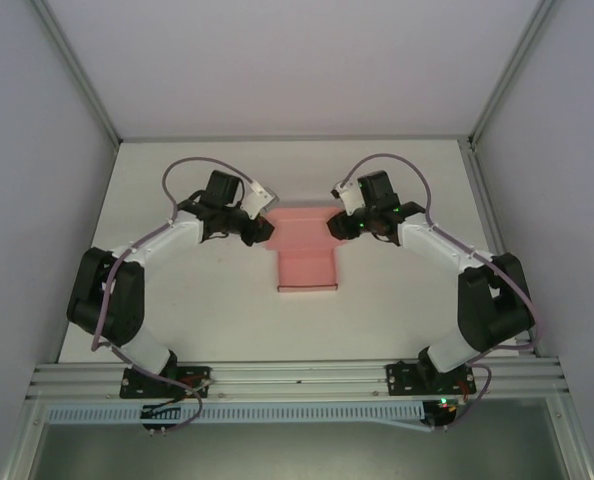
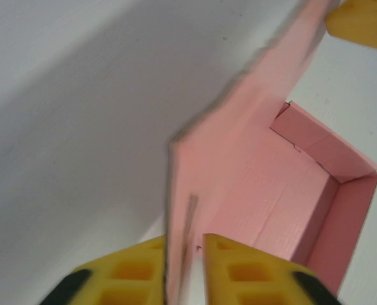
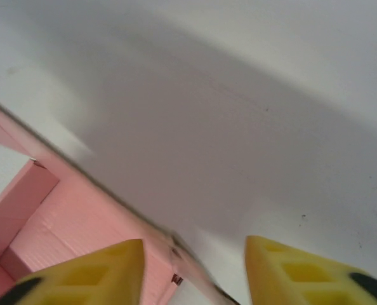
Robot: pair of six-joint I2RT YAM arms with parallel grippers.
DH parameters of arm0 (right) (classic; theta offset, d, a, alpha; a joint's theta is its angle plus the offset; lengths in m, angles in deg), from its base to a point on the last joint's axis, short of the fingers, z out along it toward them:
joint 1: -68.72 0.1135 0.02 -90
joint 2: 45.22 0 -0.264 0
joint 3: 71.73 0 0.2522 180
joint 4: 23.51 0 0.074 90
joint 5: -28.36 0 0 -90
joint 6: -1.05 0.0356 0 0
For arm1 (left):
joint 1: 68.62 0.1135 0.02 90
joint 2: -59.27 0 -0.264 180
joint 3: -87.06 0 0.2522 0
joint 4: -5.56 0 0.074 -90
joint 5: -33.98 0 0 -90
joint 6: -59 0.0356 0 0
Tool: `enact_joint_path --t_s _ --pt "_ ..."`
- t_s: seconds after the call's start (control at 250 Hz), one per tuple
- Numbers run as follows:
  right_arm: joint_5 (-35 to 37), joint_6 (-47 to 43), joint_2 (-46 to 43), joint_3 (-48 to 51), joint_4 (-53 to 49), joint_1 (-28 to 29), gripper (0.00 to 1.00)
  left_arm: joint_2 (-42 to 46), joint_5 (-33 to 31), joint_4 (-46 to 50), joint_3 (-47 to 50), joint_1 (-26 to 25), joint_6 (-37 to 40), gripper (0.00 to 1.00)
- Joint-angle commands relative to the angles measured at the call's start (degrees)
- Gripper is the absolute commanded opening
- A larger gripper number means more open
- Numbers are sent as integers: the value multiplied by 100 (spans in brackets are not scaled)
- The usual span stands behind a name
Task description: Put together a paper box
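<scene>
Pink paper box [image 1: 307, 258] lay mid-table [image 1: 407, 300], partly folded, some walls raised | my left gripper [image 1: 260, 228] pinched its upright far-left flap between yellow fingers [image 2: 131, 270] | my right gripper [image 1: 335, 227] stood spread wide at the far-right flap, the card edge loose between its fingers

The paper box [image 1: 307, 255] is thin pink card, matt, with a fine ribbed grain on its inner faces. The table [image 1: 177, 180] is white, smooth and matt. The fingers [image 2: 245, 276] of the left gripper [image 2: 185, 254] and the right gripper [image 3: 195, 260] are yellow with a dull sheen, probably moulded plastic, though they are blurred. The rail [image 1: 297, 378] is bare, satin-finished metal.
</scene>
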Motion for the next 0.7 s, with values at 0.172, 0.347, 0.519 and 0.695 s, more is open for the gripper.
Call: enact_joint_path --t_s 0.172,0.347,0.519,0.695 --pt "171 62 -267 -106 -415 7 3 149 -856 108 -242 -454 -250 0" --pt "1162 359 -606 4 -144 458 1 225 -2233 97 -441 -747 -1289 0" --pt "2467 1382 -888 292 739 985 0 390 -3050 -340 -421 -938 -2525 0" --pt "3320 2403 -870 822 2105 1315 0 437 -3544 -1032 -242 -1078 -3220 0"
